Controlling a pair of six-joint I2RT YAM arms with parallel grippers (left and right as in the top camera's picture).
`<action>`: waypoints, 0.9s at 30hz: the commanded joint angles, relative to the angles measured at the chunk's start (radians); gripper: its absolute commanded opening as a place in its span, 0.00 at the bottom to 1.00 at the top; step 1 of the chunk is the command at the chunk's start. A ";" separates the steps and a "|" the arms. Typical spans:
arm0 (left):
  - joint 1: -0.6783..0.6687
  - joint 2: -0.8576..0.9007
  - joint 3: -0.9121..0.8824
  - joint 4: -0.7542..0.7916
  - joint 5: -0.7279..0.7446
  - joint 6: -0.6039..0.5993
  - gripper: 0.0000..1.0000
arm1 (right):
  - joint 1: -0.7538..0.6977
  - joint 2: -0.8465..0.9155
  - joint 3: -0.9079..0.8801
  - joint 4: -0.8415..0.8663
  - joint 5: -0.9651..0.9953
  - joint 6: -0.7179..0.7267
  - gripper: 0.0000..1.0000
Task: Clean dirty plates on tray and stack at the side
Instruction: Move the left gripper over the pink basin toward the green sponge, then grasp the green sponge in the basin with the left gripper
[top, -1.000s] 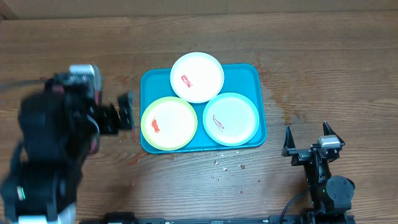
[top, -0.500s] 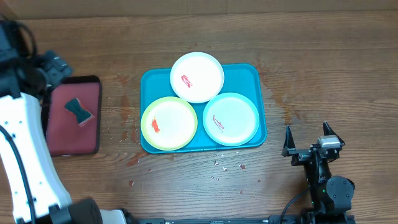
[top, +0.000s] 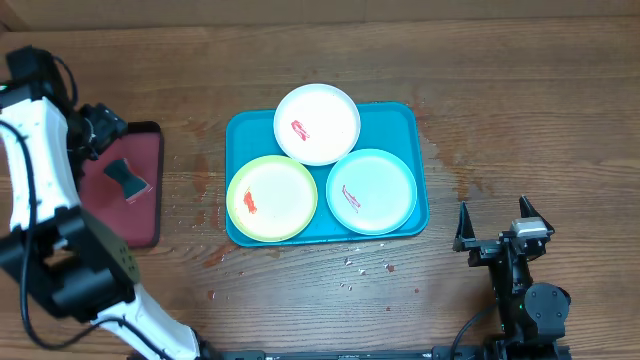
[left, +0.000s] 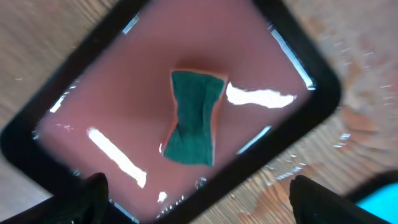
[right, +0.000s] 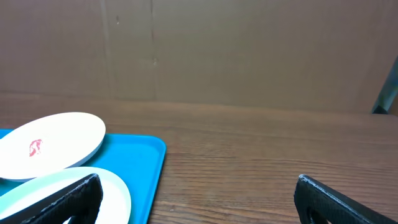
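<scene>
- Tray (top: 412, 222): middle of the tabletop (top: 540, 110), long sides running 9 to 3 o'clock. All three plates sit on it in a tight triangle.
- White plate (top: 317, 124): at the tray's 12 o'clock, with its far edge out past the rim.
- Yellow-green plate (top: 272, 198): at 8 o'clock, its edge over the tray's 9 o'clock rim.
- Mint plate (top: 372, 191): at 4 o'clock, inside the rim with a thin blue strip showing at 3 o'clock.
- The plate edges meet at the tray's centre; cannot tell whether they touch or overlap. Each plate has a small red smear.
- Crumbs (top: 360, 265): scattered on the wood just off the tray's 6 o'clock rim.
- Red tray (top: 150, 215): black-rimmed, at 9 o'clock of the blue tray, with a band of bare wood between them. A green sponge (left: 194, 118) lies near its middle, with room all round to the rim.
- Left arm (top: 30, 160): reaches over the red tray's 9 o'clock side.
- Left gripper (left: 199, 196): hangs above the sponge, fingers spread wide, nothing between them, touching nothing.
- Right gripper (top: 493, 215): at 4 o'clock of the blue tray, off its corner and well apart. Its fingers stand wide and hold nothing.
- Open wood: broad at 12 and 3 o'clock of the blue tray, narrower at 6 o'clock.
</scene>
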 joint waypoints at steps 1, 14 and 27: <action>-0.001 0.080 0.019 0.008 0.011 0.085 0.96 | 0.004 -0.010 -0.010 0.006 0.003 0.000 1.00; 0.000 0.285 0.019 -0.004 0.051 0.189 0.80 | 0.004 -0.010 -0.010 0.006 0.003 0.000 1.00; 0.000 0.315 0.010 -0.024 0.006 0.207 0.33 | 0.004 -0.010 -0.010 0.006 0.003 -0.001 1.00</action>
